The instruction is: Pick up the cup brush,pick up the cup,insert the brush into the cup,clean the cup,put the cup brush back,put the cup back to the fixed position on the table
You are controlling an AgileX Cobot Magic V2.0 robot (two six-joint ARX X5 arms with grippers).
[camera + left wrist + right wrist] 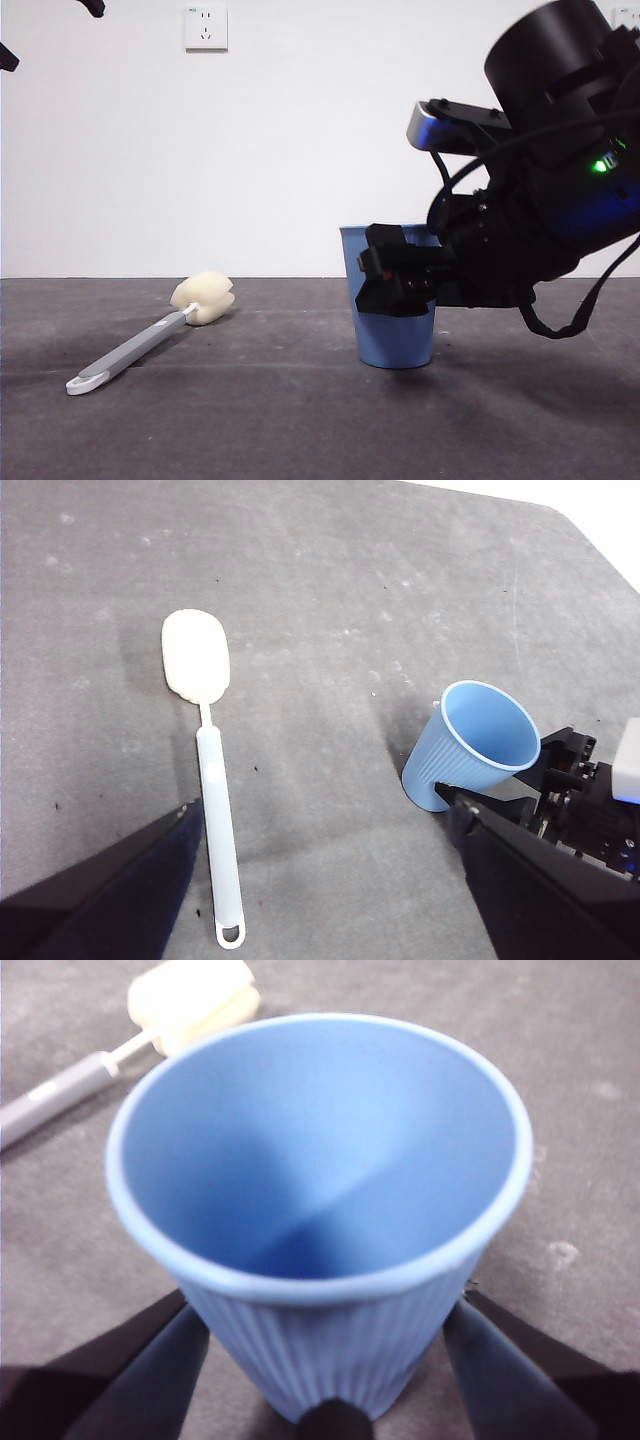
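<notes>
Dark grey and matte, the scuffed worktop [250,410] runs back to a plain white wall with a white socket plate [206,27]. Between the spread jaws of the right gripper [325,1360] stands the ribbed blue plastic cup [320,1190], upright on its narrow base, mouth upward; a jaw flanks each side, but whether they touch it cannot be told. Well apart from those jaws lies the cup brush [213,780], flat on the worktop, its long axis running from the cream-yellow sponge head [195,655] to the white looped end [230,935]. That loop lies well below the left gripper's [320,920] wide-spread jaws. No writing is legible anywhere.
</notes>
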